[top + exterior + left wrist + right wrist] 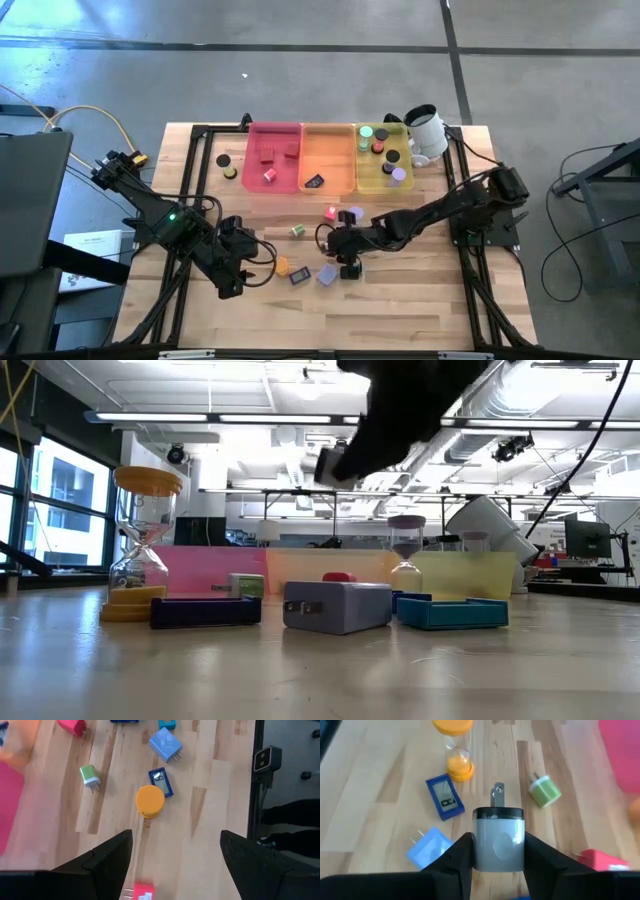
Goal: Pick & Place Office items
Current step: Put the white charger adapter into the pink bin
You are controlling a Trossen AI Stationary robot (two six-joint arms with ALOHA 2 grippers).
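The left claw [243,272] stood open above the bench [400,320], near the orange hourglass [150,801] and blue flat rectangle [161,781]. Right of it, the right claw [497,851] gripped a grey plug adapter [498,837], raised off the bench among the loose items.

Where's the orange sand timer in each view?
High: orange sand timer, left of table centre.
Low: far left, upright.
Left wrist: mid-picture.
Right wrist: beyond the gripped grey plug, timer at.
Shared landmark: dark blue rectangle beside it.
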